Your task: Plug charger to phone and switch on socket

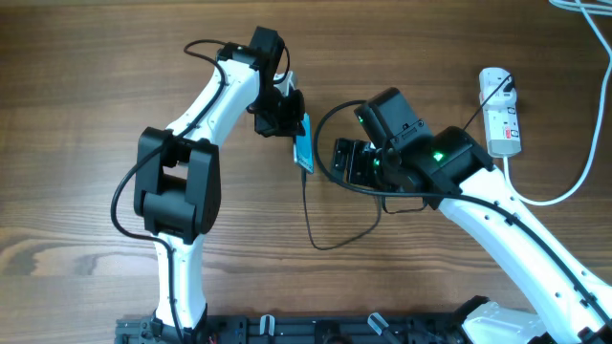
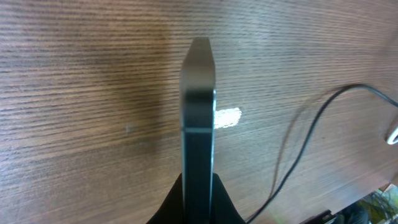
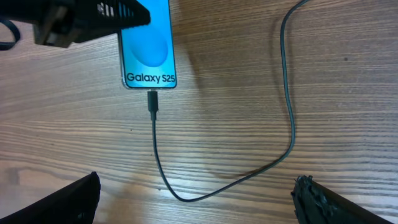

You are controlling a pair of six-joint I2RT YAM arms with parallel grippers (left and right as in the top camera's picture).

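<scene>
The phone [image 1: 303, 145], teal screen with "Galaxy S25" lettering [image 3: 148, 43], stands on edge in my left gripper [image 1: 284, 113], which is shut on it; the left wrist view shows its thin edge [image 2: 198, 124] between the fingers. The thin black charger cable [image 1: 320, 225] has its connector tip [image 3: 153, 102] seated in the phone's lower short edge, then loops over the table [image 3: 289, 118] toward the socket [image 1: 501, 113], the white power strip at the far right, where its black plug [image 1: 508, 91] sits. My right gripper [image 3: 196, 196] is open and empty, hovering above the cable loop.
A thick white lead [image 1: 591, 143] curves from the strip along the table's right edge. The wooden table [image 1: 86, 86] extends to the left. A black rail [image 1: 316, 330] runs along the front edge.
</scene>
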